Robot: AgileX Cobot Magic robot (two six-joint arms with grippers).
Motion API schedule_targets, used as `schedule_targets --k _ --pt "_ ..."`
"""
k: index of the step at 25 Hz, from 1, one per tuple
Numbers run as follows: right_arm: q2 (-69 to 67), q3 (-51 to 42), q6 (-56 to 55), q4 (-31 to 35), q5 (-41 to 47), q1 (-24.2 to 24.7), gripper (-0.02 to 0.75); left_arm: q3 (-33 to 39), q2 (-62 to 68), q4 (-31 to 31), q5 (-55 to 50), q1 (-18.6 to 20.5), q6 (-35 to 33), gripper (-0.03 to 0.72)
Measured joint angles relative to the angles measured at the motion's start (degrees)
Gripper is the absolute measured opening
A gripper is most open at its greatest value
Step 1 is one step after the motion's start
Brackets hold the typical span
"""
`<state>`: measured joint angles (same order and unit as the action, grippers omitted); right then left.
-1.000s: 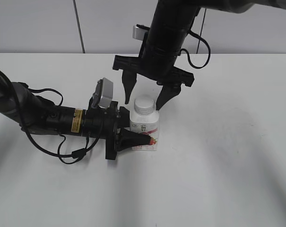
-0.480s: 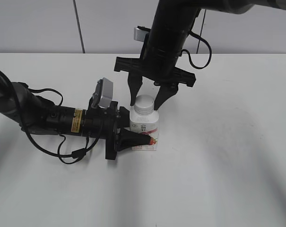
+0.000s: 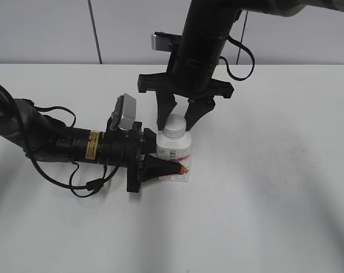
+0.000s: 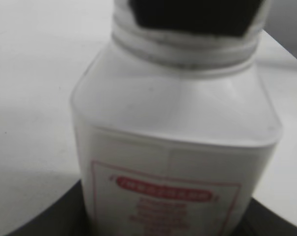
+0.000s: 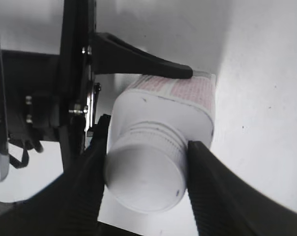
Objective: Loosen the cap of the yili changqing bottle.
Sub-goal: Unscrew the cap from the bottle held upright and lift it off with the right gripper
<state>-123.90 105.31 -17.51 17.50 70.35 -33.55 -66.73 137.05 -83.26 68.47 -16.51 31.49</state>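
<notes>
Bottle (image 3: 174, 156) stands upright near the middle of my white table (image 3: 274, 199), label facing the exterior camera. My left arm lies low along the table from the left, its gripper (image 3: 160, 165) clamped on the bottle's lower body. My right arm drops almost straight down from above, and its gripper (image 3: 180, 116) straddles the cap (image 5: 146, 172). On the right wrist view its fingers (image 5: 207, 187) press against both sides of the ribbed rim, gripping the cap.

A plain white table (image 3: 285, 187) meets a pale grey panelled wall (image 3: 41, 31) behind it.
</notes>
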Motion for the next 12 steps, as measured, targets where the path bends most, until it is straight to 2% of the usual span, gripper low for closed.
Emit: schedule_targets --k 12 --pt "0.00 0.00 39.45 0.09 0.06 0.00 0.403 0.00 0.00 -0.34 -0.07 0.00 -0.20 0.370"
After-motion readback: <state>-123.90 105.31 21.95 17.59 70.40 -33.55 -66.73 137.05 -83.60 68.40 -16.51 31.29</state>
